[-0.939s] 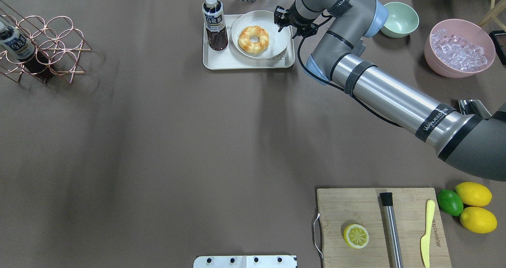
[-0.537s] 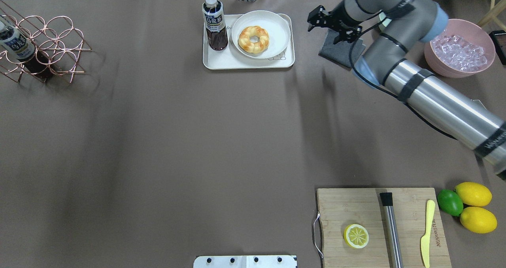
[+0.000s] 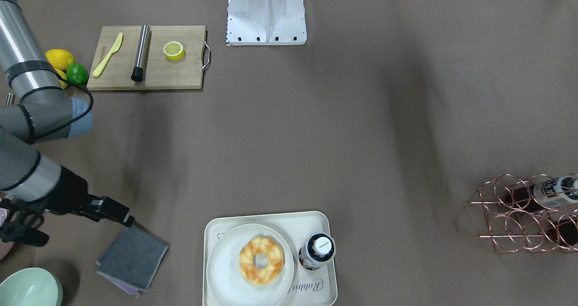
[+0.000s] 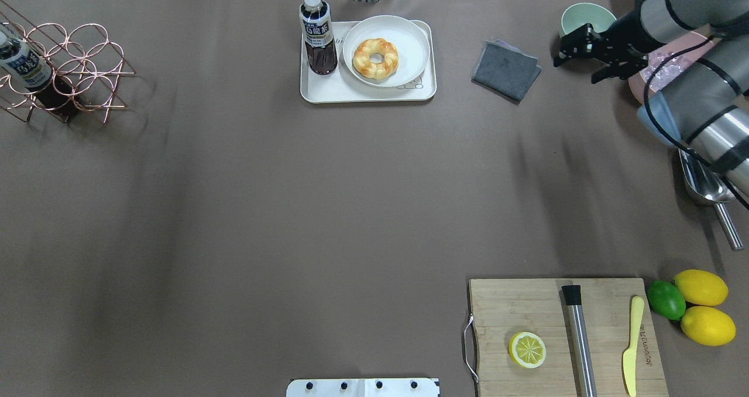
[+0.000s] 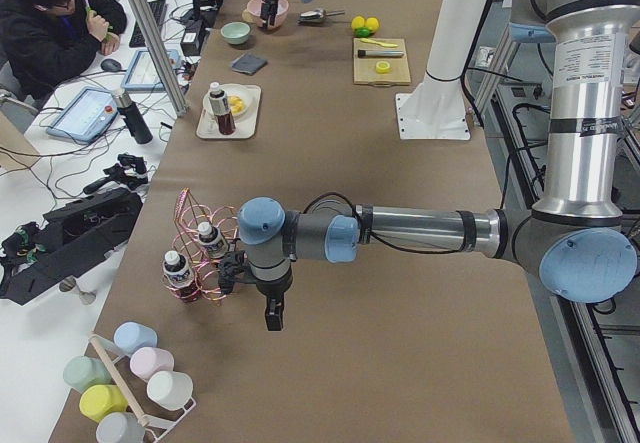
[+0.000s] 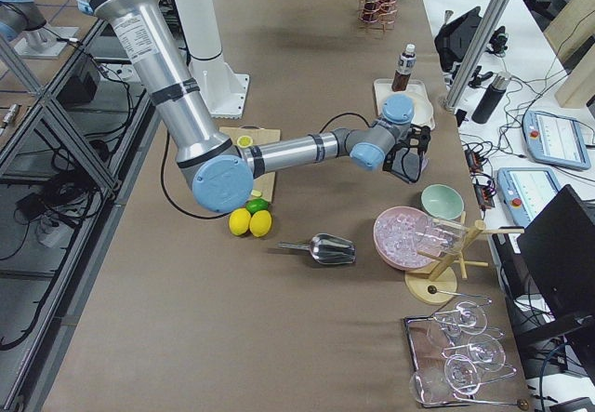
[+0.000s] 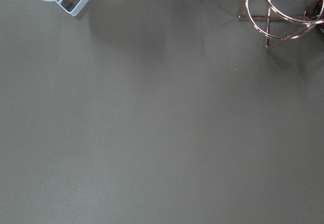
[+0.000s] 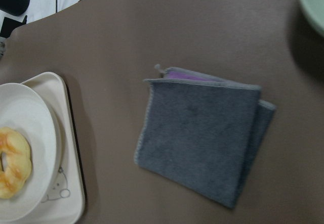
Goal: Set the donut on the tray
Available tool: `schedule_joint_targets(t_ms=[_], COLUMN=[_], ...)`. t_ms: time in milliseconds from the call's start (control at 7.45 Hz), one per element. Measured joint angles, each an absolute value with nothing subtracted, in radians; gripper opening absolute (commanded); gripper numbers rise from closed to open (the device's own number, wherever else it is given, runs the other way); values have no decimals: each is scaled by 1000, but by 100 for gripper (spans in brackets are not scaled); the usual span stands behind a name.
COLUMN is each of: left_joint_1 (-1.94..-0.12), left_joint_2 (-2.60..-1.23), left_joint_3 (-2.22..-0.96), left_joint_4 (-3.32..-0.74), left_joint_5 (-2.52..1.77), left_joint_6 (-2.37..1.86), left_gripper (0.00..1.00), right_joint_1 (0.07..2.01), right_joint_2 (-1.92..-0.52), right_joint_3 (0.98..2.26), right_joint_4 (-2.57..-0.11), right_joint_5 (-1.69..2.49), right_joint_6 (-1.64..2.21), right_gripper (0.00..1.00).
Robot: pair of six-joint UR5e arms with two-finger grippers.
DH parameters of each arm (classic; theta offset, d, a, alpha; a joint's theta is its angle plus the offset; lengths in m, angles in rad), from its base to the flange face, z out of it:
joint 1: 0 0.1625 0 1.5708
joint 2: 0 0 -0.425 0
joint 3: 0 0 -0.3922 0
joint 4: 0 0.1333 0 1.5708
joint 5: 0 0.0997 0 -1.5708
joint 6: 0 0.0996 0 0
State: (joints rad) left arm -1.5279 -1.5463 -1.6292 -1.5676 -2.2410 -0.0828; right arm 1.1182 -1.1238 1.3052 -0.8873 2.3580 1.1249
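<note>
The donut [image 4: 375, 58] is a golden twisted ring lying on a round white plate [image 4: 409, 40]. The plate sits on the cream tray [image 4: 368, 91] at the table's far middle. The donut also shows in the front-facing view [image 3: 262, 261] and at the left edge of the right wrist view [image 8: 12, 161]. My right gripper [image 4: 576, 72] is open and empty, far to the right of the tray, beside the green bowl. My left gripper [image 5: 272, 313] shows only in the exterior left view, near the wire rack; I cannot tell whether it is open or shut.
A tea bottle [image 4: 318, 34] stands on the tray's left part. A folded grey cloth [image 4: 506, 70] lies between tray and gripper. A green bowl [image 4: 588, 16], a pink ice bowl [image 4: 673, 75], a metal scoop [image 4: 702, 186], a cutting board [image 4: 509, 303] with a halved lemon [image 4: 527, 349], and a copper rack [image 4: 70, 69] are on the table.
My right arm has drawn back from the plate's edge and swung right, past the grey cloth, to beside the green bowl. The donut has stayed on the plate.
</note>
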Motion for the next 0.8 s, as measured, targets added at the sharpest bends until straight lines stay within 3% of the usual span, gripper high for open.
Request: schedule_joint_targets(t_ms=[537, 805], left_joint_1=[-1528, -1528], left_joint_2=[-1545, -1545], left_joint_3=[-1628, -1626], left_joint_4=[-1566, -1566], left_joint_5=[-2240, -2240], left_joint_6=[-83, -83], left_gripper=[98, 98], right_joint_1=[1213, 1304], right_joint_2=[-1465, -1581], right_joint_3=[1719, 1825], right_joint_4=[-1276, -1491], right_joint_5=[2375, 2361], right_joint_6=[768, 468], right_gripper=[100, 100])
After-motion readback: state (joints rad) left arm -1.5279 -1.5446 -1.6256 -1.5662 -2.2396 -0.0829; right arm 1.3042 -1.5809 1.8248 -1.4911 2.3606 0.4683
